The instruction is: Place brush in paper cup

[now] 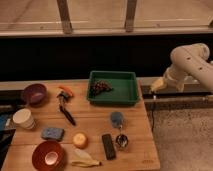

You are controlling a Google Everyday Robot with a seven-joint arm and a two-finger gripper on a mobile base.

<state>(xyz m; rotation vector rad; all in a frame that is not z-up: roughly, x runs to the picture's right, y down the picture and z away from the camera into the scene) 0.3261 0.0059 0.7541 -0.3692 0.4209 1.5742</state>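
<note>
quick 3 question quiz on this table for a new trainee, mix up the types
1. True or false: the brush already stands in the paper cup.
2. What lies in the green tray? A) the red bowl B) dark grapes C) the blue sponge
3. Where is the gripper, and does it hold anything?

Key:
1. False. The brush lies flat on the table, to the right of the cup.
2. B.
3. It hangs beyond the table's right edge, beside the tray, open and empty.
</note>
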